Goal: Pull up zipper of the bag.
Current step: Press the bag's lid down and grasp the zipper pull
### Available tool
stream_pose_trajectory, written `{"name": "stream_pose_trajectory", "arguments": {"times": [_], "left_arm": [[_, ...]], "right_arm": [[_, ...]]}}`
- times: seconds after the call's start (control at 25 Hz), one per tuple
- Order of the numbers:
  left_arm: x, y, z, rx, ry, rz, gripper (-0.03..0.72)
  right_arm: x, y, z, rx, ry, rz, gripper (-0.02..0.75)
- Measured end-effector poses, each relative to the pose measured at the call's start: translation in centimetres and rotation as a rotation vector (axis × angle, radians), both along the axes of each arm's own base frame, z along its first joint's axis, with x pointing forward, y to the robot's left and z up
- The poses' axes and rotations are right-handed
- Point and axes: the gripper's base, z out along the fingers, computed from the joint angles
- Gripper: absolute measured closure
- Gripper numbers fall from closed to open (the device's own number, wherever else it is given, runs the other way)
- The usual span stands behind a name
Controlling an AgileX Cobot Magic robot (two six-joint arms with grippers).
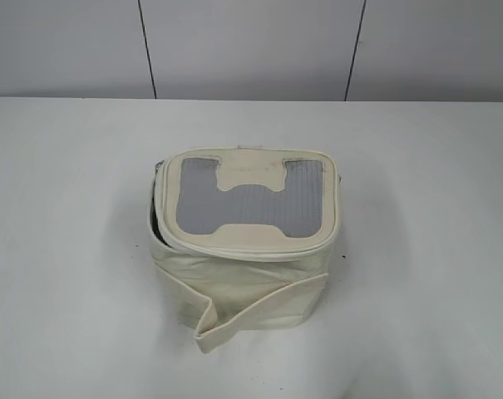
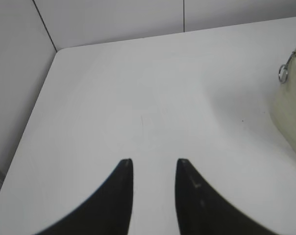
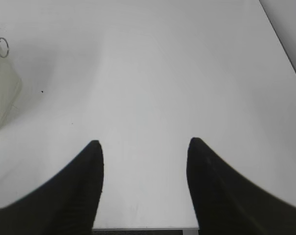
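The cream-white boxy bag (image 1: pixel 243 274) stands in the middle of the white table, its lid with a silver-grey ribbed H-shaped panel on top. The zipper (image 1: pixel 158 224) gapes open along the lid's left side. A silver ring pull (image 2: pixel 283 73) shows at the bag's edge (image 2: pixel 290 107) in the left wrist view, and another ring pull (image 3: pixel 2 47) on the bag (image 3: pixel 3 93) in the right wrist view. My left gripper (image 2: pixel 154 161) is open and empty, left of the bag. My right gripper (image 3: pixel 144 142) is open and empty, right of it. Neither gripper shows in the exterior view.
A loose cream strap (image 1: pixel 234 320) wraps the bag's front and folds out at the lower left. The white table (image 1: pixel 68 249) runs back to a grey panelled wall (image 1: pixel 251 46). The table's left edge (image 2: pixel 35 107) and near edge (image 3: pixel 145 228) show in the wrist views.
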Motion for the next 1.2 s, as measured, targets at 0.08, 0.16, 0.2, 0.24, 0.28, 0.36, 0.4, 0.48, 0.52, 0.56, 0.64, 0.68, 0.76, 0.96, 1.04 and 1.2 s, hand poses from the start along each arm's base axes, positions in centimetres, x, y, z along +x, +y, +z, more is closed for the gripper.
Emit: {"name": "stream_pose_trajectory", "arguments": {"times": [0.08, 0.16, 0.2, 0.24, 0.28, 0.36, 0.4, 0.48, 0.52, 0.56, 0.64, 0.68, 0.76, 0.96, 1.04, 1.2], "left_arm": [[0.0, 0.0, 0.0, 0.0, 0.0, 0.0, 0.449], [0.0, 0.0, 0.0, 0.0, 0.0, 0.0, 0.449], [0.0, 0.0, 0.0, 0.0, 0.0, 0.0, 0.449], [0.0, 0.0, 0.0, 0.0, 0.0, 0.0, 0.449], [0.0, 0.0, 0.0, 0.0, 0.0, 0.0, 0.45], [0.0, 0.0, 0.0, 0.0, 0.0, 0.0, 0.45], [0.0, 0.0, 0.0, 0.0, 0.0, 0.0, 0.45], [0.0, 0.0, 0.0, 0.0, 0.0, 0.0, 0.45], [0.0, 0.0, 0.0, 0.0, 0.0, 0.0, 0.45], [0.0, 0.0, 0.0, 0.0, 0.0, 0.0, 0.45], [0.0, 0.0, 0.0, 0.0, 0.0, 0.0, 0.45], [0.0, 0.0, 0.0, 0.0, 0.0, 0.0, 0.45], [0.0, 0.0, 0.0, 0.0, 0.0, 0.0, 0.45], [0.0, 0.0, 0.0, 0.0, 0.0, 0.0, 0.45], [0.0, 0.0, 0.0, 0.0, 0.0, 0.0, 0.45], [0.0, 0.0, 0.0, 0.0, 0.0, 0.0, 0.45]], "right_arm": [[0.0, 0.0, 0.0, 0.0, 0.0, 0.0, 0.303], [0.0, 0.0, 0.0, 0.0, 0.0, 0.0, 0.303], [0.0, 0.0, 0.0, 0.0, 0.0, 0.0, 0.303], [0.0, 0.0, 0.0, 0.0, 0.0, 0.0, 0.303], [0.0, 0.0, 0.0, 0.0, 0.0, 0.0, 0.303], [0.0, 0.0, 0.0, 0.0, 0.0, 0.0, 0.303], [0.0, 0.0, 0.0, 0.0, 0.0, 0.0, 0.303], [0.0, 0.0, 0.0, 0.0, 0.0, 0.0, 0.303], [0.0, 0.0, 0.0, 0.0, 0.0, 0.0, 0.303], [0.0, 0.0, 0.0, 0.0, 0.0, 0.0, 0.303], [0.0, 0.0, 0.0, 0.0, 0.0, 0.0, 0.303], [0.0, 0.0, 0.0, 0.0, 0.0, 0.0, 0.303], [0.0, 0.0, 0.0, 0.0, 0.0, 0.0, 0.303], [0.0, 0.0, 0.0, 0.0, 0.0, 0.0, 0.303], [0.0, 0.0, 0.0, 0.0, 0.0, 0.0, 0.303], [0.0, 0.0, 0.0, -0.001, 0.0, 0.0, 0.303]]}}
